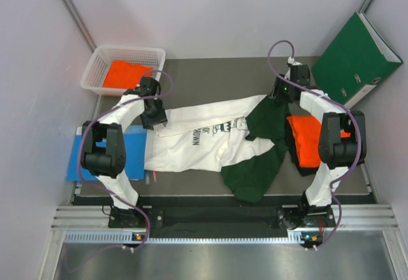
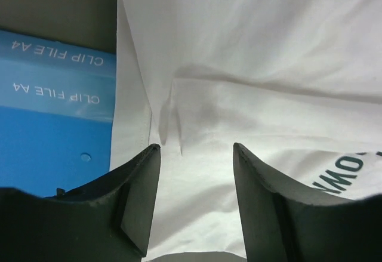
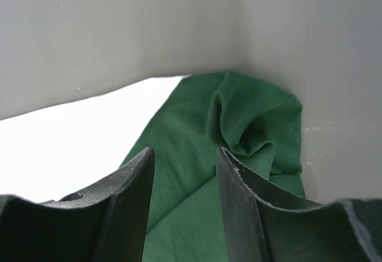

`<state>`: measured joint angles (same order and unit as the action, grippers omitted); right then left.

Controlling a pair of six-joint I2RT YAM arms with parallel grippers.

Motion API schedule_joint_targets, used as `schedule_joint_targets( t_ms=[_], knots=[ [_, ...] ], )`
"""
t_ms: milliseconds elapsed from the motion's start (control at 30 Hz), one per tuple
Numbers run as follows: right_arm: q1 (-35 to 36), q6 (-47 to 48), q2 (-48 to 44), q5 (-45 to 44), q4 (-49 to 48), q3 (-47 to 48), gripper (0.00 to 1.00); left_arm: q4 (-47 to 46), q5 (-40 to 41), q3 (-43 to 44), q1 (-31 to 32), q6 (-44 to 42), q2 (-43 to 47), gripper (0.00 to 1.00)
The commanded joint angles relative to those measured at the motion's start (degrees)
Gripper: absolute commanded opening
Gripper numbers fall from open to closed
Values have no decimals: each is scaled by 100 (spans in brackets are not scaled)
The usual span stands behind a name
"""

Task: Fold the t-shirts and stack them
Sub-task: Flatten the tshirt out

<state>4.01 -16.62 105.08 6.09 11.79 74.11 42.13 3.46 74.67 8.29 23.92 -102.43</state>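
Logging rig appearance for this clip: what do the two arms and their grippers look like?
Both arms, left arm and right arm, have white links joined by chunky black joint housings. A mauve cable loops along each. The left gripper and right gripper have broad matte-black fingers tapering to blunt tips. No sleeves or readable markings.

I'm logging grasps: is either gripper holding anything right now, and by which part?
Nothing is held. The left gripper hangs open over the white t-shirt, the right gripper open over its green sleeve.
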Motion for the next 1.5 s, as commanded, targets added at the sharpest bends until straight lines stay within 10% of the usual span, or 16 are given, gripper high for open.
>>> schedule_joint_targets(
  t_ms=[0, 433, 633, 1467],
  knots=[
    [12, -25, -181, 226, -195, -133, 46, -478, -223, -243, -12, 262, 409, 55],
    [3, 1, -172, 305, -160, -116, 47, -794, -92, -410, -3, 350, -154, 51],
    [-6, -8, -146, 349, -160, -98, 47, -768, 31, -296, -3, 306, -295, 0],
    [3, 28, 145, 507, 227, 86, 48, 762, 2281, 908, -109, -327, -190, 0]
  ],
)
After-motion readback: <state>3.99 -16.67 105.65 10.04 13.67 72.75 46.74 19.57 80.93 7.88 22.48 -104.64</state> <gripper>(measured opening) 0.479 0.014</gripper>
